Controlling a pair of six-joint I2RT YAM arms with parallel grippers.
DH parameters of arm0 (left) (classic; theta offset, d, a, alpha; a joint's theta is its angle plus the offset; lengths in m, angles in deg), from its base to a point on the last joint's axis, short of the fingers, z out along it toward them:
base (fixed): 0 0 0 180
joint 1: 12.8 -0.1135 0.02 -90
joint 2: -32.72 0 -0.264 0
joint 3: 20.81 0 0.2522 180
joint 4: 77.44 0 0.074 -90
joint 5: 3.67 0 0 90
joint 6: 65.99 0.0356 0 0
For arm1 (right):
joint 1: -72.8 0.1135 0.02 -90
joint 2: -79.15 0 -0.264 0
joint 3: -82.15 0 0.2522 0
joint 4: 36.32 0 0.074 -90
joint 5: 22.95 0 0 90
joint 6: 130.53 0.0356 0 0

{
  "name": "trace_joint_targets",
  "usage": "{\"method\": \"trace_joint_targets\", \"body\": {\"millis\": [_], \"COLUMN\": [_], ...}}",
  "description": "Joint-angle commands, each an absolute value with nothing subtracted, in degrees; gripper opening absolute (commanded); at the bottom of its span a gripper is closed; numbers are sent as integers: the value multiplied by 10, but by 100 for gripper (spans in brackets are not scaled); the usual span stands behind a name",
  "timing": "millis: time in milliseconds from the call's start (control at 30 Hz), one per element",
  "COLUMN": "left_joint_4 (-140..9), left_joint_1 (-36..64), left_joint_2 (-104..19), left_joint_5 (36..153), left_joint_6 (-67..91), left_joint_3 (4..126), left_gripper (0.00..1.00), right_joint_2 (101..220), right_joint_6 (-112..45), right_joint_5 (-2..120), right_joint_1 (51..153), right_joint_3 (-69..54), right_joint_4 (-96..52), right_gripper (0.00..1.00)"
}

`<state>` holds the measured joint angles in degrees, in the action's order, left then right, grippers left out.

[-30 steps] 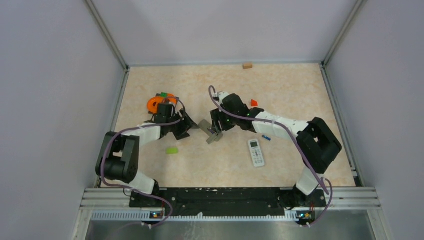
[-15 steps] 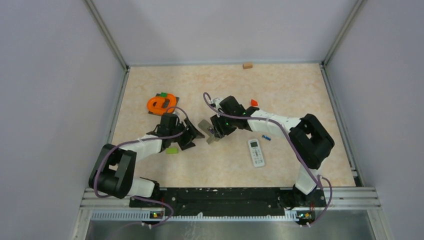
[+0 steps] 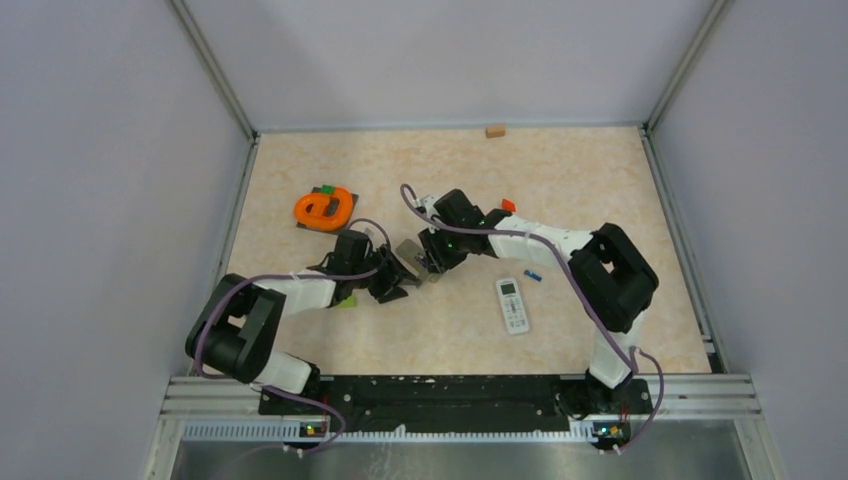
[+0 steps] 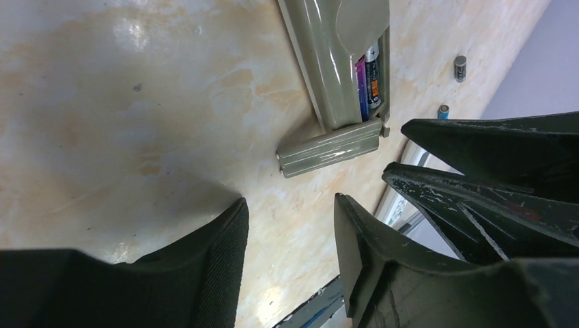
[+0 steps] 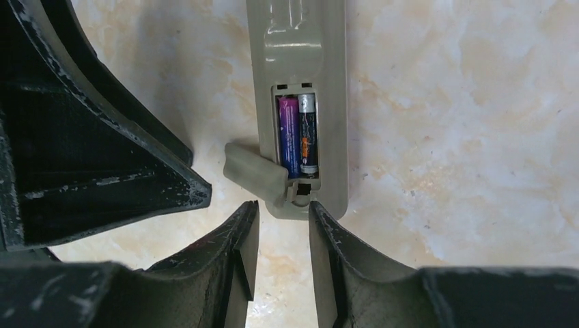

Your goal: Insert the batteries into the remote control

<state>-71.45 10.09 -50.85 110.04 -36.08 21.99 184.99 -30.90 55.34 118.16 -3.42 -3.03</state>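
Observation:
A grey remote [image 3: 408, 250] lies back side up in mid-table. In the right wrist view its battery bay [image 5: 298, 133] is open and holds a purple and a black battery side by side. The loose cover [image 5: 256, 171] rests against the remote's end. My right gripper [image 5: 283, 212] is open and empty, its tips just short of that end. My left gripper [image 4: 290, 212] is open and empty, close to the cover [image 4: 331, 147]. A dark battery [image 4: 461, 68] and a blue one [image 4: 444, 111] lie loose farther off. The blue one also shows in the top view [image 3: 533, 275].
A white remote [image 3: 512, 305] lies face up right of centre. A red wedge [image 3: 508, 205] sits behind the right arm. An orange ring [image 3: 325, 208] is at back left, and a green piece [image 3: 345, 300] peeks from under the left arm. A wooden block [image 3: 495, 130] sits at the back wall.
My left gripper has moved from beside the orange ring, right and toward the near edge, up to the grey remote. My right gripper has shifted slightly toward the near edge. The remote now lies a little farther left.

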Motion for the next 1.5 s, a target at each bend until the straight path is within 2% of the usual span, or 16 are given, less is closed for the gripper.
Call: {"method": "trace_joint_targets", "body": {"millis": [0, 200, 1033, 1367, 1467], "left_joint_4": [-728, -729, -743, -739, -730], "left_joint_1": [108, 108, 110, 110, 110], "left_joint_2": [-530, -548, -583, -582, -575], "left_joint_5": [1081, 1072, 1076, 1073, 1068], "left_joint_6": [-364, -365, -375, -376, -371], "left_joint_3": [234, 241, 248, 252, 257], "left_gripper": [52, 47, 38, 36, 37], "right_joint_2": [1866, 1878, 1891, 1884, 1872], "right_joint_6": [-324, -326, -336, -332, -323], "right_joint_5": [556, 550, 541, 542, 549], "right_joint_1": [1186, 1187, 1186, 1186, 1187], "right_joint_3": [-78, -88, -82, -76, -69], "right_joint_4": [-36, -28, -30, -33, -42], "right_gripper": [34, 28, 26, 0, 0]}}
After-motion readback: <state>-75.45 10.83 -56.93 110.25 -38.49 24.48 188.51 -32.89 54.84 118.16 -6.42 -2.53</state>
